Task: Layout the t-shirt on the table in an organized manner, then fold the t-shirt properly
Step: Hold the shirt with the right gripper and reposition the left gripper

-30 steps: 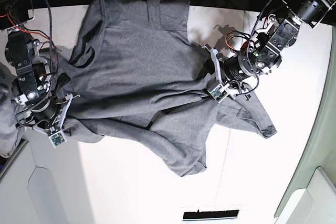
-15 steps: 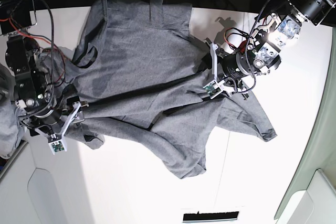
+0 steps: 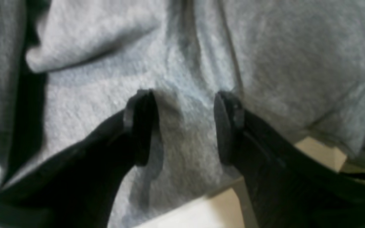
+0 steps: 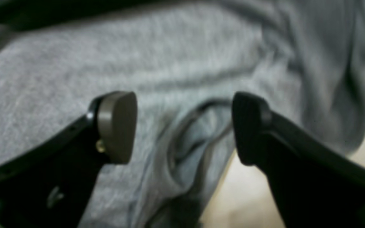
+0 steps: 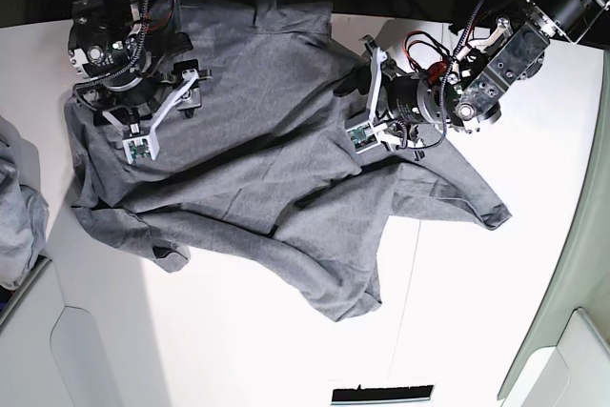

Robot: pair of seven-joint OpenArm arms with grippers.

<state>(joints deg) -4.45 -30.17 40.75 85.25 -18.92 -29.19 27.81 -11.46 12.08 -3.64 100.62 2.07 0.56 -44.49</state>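
Observation:
The heather-grey t-shirt (image 5: 248, 150) lies spread and wrinkled over the white table (image 5: 238, 350), its hem corner toward the bottom. My left gripper (image 5: 367, 97) is at the shirt's right edge. In the left wrist view its fingers (image 3: 139, 126) stand apart with the t-shirt (image 3: 185, 136) lying below them. My right gripper (image 5: 143, 116) hovers over the shirt's upper-left part. In the right wrist view it (image 4: 182, 126) is open, and the t-shirt (image 4: 169, 63) lies loose below with nothing gripped.
A smaller heap of grey cloth (image 5: 19, 207) sits at the left edge. The table's far edge meets a dark area behind the shirt's top. A white moulded panel (image 5: 86, 359) lies at the bottom left and a dark slot (image 5: 381, 391) at the bottom edge.
The right gripper let go of the shirt, opened, and swung from the lower left to the upper left of the base view. The shirt shifted left and settled. The left gripper edged up and left.

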